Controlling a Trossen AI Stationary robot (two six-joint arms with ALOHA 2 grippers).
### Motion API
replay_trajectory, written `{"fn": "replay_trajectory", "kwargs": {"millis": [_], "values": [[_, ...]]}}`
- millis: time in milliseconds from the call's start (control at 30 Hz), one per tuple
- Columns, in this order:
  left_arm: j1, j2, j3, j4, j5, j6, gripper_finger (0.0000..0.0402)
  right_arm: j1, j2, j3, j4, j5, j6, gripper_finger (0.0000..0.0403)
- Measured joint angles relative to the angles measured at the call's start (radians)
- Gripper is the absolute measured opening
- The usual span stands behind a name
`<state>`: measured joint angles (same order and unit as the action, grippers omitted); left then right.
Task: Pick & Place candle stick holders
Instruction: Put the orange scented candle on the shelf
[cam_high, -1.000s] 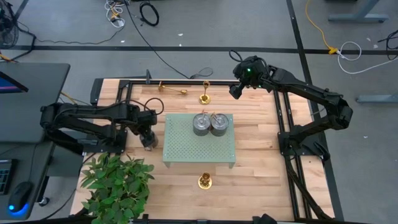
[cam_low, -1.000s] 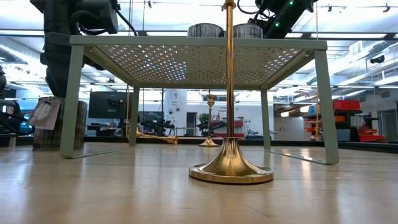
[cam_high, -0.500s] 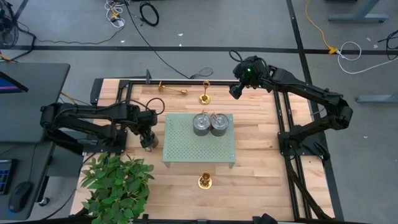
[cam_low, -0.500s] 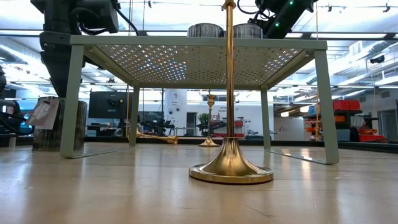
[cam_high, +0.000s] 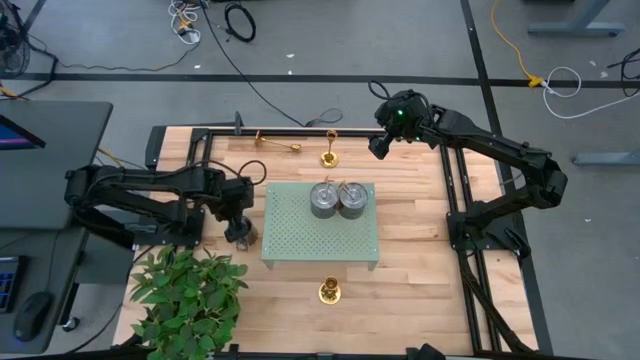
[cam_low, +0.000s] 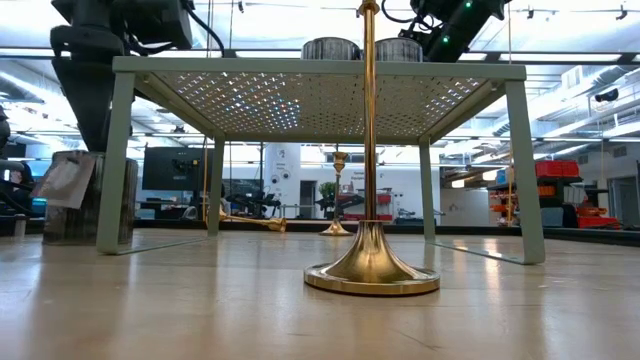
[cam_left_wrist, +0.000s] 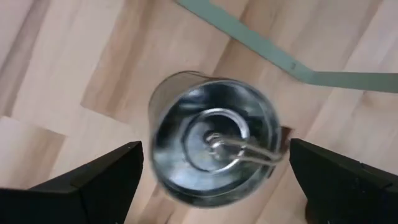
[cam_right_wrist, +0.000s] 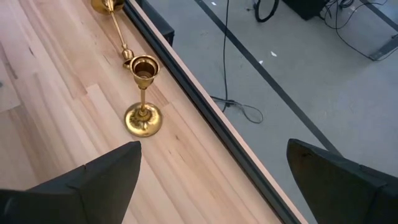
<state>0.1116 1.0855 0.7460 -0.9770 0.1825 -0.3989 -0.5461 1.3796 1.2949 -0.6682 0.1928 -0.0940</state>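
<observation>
Candlesticks are spread out in the high view: one upright (cam_high: 329, 153) top centre, one lying (cam_high: 277, 143) left of it, one upright (cam_high: 330, 290) bottom centre below the green rack (cam_high: 320, 245). Right gripper (cam_high: 378, 145) is held wide open, empty, upper right of the top upright one. Left gripper (cam_left_wrist: 214, 186), also wide and empty, is hung over a metal tin (cam_left_wrist: 211, 146). For a clean pick, the right gripper should be centred over the stem and lowered straight.

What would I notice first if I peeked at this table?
Probably the shiny gold candlestick standing close up at the table's near edge, in front of the green perforated stand. Two round metal tins sit side by side on top of that stand. Another candlestick stands at the far edge, one more lying beside it.
</observation>
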Motion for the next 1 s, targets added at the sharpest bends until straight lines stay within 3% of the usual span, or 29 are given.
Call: {"fn": "replay_trajectory", "kwargs": {"millis": [300, 633, 1000], "values": [[0.001, 0.000, 0.000, 0.001, -0.114, -0.041, 0.0399, 0.000, 0.000, 0.000, -0.001, -0.001, 0.006, 0.0400], [-0.031, 0.001, 0.000, 0.055, -0.031, -0.087, 0.0399, 0.000, 0.000, 0.000, -0.006, 0.000, 0.004, 0.0400], [-0.092, 0.001, 0.000, 0.067, -0.112, -0.095, 0.0399, 0.000, 0.000, 0.000, -0.006, -0.001, 0.007, 0.0400]]}}
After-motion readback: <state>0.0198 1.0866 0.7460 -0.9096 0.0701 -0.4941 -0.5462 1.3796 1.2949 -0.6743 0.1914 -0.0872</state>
